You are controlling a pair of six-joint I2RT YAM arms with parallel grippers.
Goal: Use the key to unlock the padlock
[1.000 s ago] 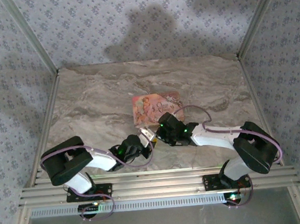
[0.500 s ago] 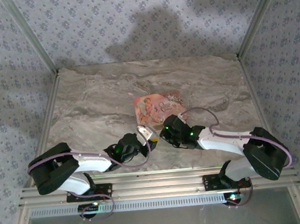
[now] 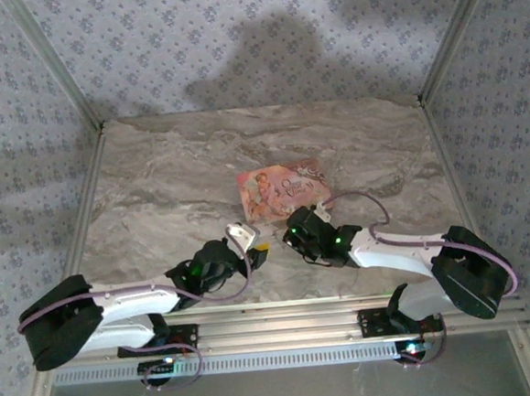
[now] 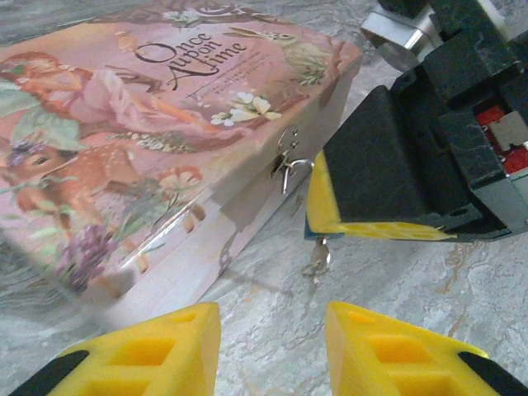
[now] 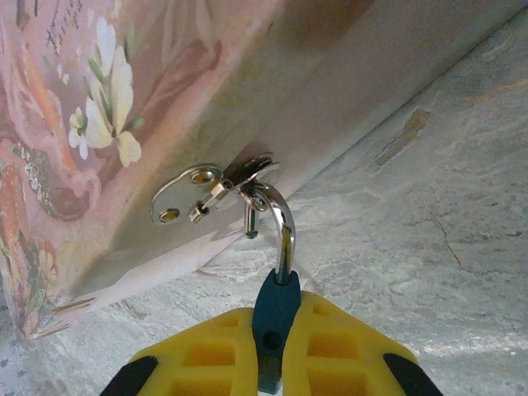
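The padlock (image 5: 276, 318), small with a dark blue body, is pinched between the yellow fingers of my right gripper (image 5: 277, 307), which is shut on it. Its silver shackle (image 5: 283, 221) runs through the hasp (image 5: 194, 191) on the pink box (image 3: 281, 188), and the shackle's short leg hangs free of the body. In the left wrist view a small silver key (image 4: 318, 257) sticks out under the padlock, just above the table. My left gripper (image 4: 272, 322) stands open a short way back from the key, with nothing between its fingers.
The pink floral box (image 4: 148, 140) lies flat at the middle of the marble table (image 3: 172, 178). Both grippers, left (image 3: 250, 240) and right (image 3: 294, 234), are just in front of its near edge. Metal frame posts and patterned walls close in the table.
My left gripper has opened and drawn back to the left and toward the near edge, leaving the key in the padlock. The right gripper stays shut on the padlock.
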